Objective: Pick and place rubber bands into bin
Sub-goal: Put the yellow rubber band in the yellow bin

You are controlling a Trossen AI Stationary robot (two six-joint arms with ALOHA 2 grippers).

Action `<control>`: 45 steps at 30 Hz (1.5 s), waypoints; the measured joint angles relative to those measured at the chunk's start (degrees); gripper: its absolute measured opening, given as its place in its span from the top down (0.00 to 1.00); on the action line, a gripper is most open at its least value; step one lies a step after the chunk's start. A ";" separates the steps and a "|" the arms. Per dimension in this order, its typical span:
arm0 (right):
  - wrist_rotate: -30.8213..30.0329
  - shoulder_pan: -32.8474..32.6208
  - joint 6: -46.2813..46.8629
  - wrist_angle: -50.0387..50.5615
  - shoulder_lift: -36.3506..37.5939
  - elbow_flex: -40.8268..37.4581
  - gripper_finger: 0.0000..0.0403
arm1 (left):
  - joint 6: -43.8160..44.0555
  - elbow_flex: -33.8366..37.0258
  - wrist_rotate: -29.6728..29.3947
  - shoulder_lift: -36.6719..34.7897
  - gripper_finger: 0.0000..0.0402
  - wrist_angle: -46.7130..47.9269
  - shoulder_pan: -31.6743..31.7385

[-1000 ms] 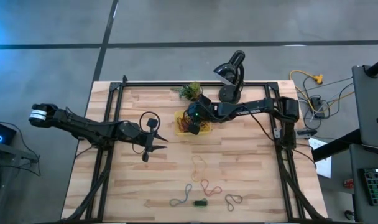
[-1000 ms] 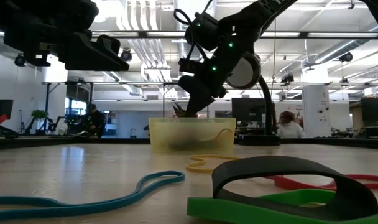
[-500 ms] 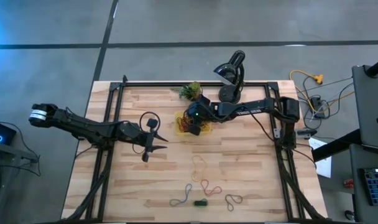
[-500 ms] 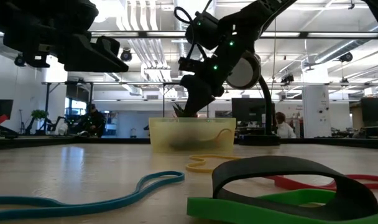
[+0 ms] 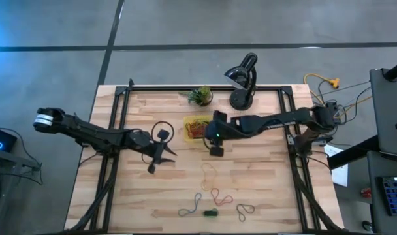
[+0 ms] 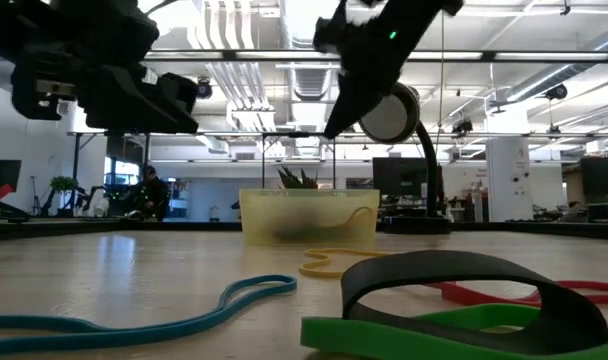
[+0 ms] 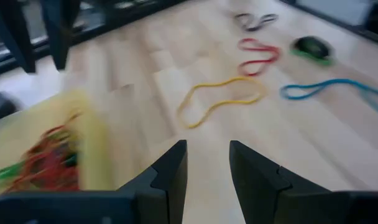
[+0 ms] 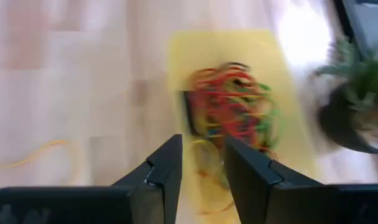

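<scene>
Table (image 5: 264,189): wood, loose rubber bands (image 5: 215,199) near front edge.
Bin (image 5: 187,123): toward back edge, holds bands.
Right gripper (image 5: 215,151): above bin, fingers apart, empty.
Left gripper (image 5: 154,164): fingers apart, empty.

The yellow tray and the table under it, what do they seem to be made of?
The bin looks like thin translucent yellow plastic: in the low view the dark heap of rubber bands shows faintly through its wall, and its corners are rounded. The table seems to be pale wood, probably glued strips, matte; parallel boards and grain lines show from above.
</scene>
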State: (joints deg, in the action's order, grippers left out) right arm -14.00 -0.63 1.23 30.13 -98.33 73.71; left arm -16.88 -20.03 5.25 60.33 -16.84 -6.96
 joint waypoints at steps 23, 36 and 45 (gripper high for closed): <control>0.35 -17.42 26.15 1.41 11.77 -12.74 0.87 | -9.12 -21.39 5.14 33.73 0.74 4.98 -5.23; -1.24 -21.65 30.79 1.30 16.07 -17.98 0.88 | -17.80 -36.80 1.05 40.84 0.74 20.87 -5.47; -3.97 -22.62 33.13 0.90 19.72 -21.11 0.88 | -21.15 -41.03 -0.14 40.87 0.74 26.84 -4.55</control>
State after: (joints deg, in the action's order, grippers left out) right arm -17.98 -23.26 34.36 31.03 -78.61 52.61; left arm -38.03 -61.06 5.11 101.20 10.00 -11.51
